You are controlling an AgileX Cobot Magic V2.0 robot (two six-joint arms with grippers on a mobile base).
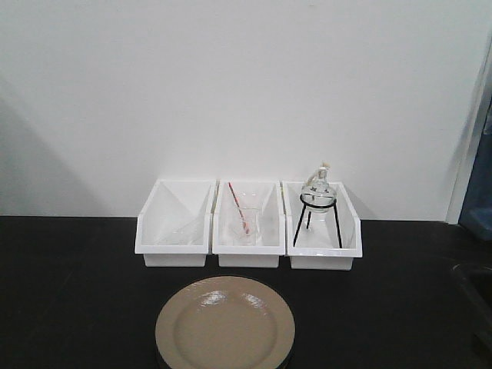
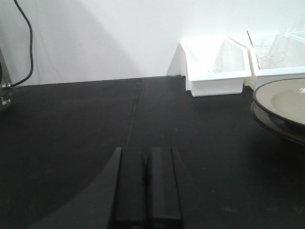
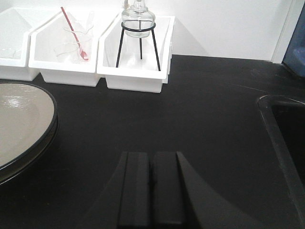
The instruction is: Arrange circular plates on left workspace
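A stack of two round tan plates (image 1: 224, 327) rests on the black countertop at the front centre, in front of the white bins. In the left wrist view the top plate (image 2: 286, 98) lies on a second plate whose dark rim (image 2: 272, 125) shows beneath it, at the right edge. The right wrist view has the same stack (image 3: 19, 119) at its left edge. The left workspace (image 1: 69, 292) is bare black counter. My left gripper (image 2: 147, 150) is shut and empty, low over the counter left of the stack. My right gripper (image 3: 151, 155) is shut and empty, right of the stack.
Three white bins line the wall: one with clear glassware (image 1: 175, 231), one with a beaker and red stirrer (image 1: 247, 227), one with a flask on a black tripod (image 1: 319, 207). A recessed sink (image 3: 286, 124) lies at the right. A black cable (image 2: 29, 43) hangs far left.
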